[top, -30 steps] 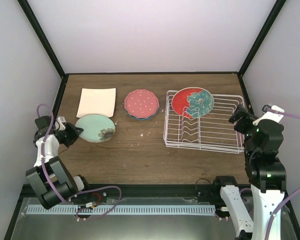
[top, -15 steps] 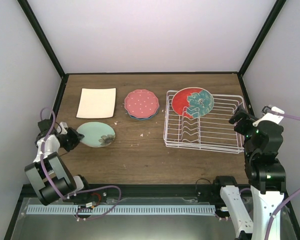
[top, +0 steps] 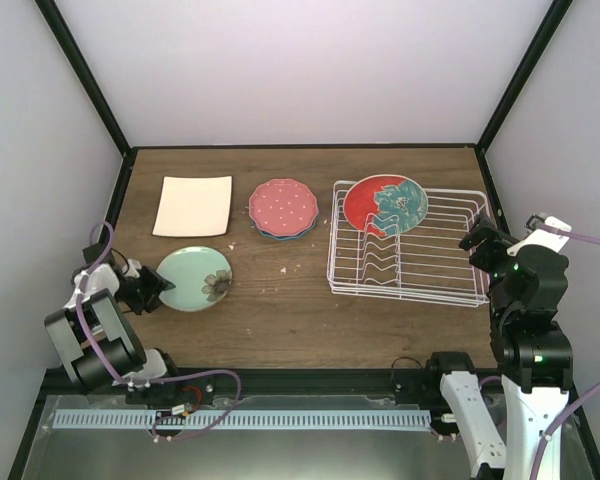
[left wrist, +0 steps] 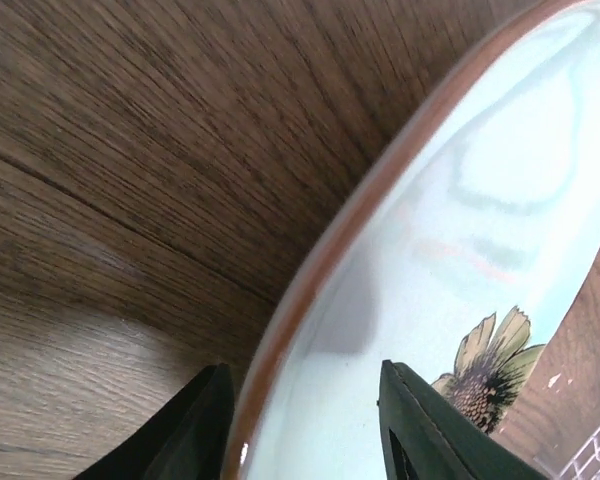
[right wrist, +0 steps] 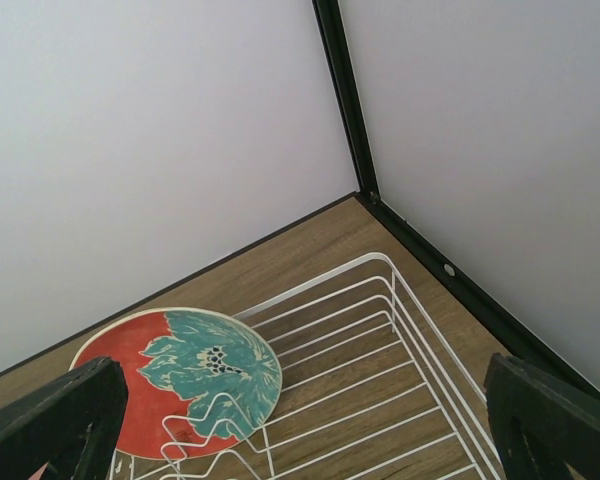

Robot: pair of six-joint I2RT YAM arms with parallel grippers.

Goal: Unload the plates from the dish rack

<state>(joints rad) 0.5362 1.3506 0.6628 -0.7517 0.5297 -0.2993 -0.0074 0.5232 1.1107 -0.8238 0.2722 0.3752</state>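
The mint green plate point(top: 193, 279) with a flower lies flat on the table at the left. My left gripper point(top: 148, 291) is at its left rim, jaws open on either side of the brown edge point(left wrist: 280, 330) with a gap showing. A large red-and-teal plate point(top: 384, 204) stands upright in the back left of the white dish rack point(top: 410, 285). My right gripper point(top: 477, 240) hovers open by the rack's right side, looking down on that plate point(right wrist: 180, 375) and the rack's wires point(right wrist: 400, 330).
A beige square plate point(top: 193, 205) lies at the back left. Beside it, a pink polka-dot plate point(top: 283, 204) sits on a blue one point(top: 270, 234). Black frame posts run along the table's left and right edges.
The left gripper carried the mint plate nearer to the front and set it flat, then its jaws parted from the rim. The right arm barely moved.
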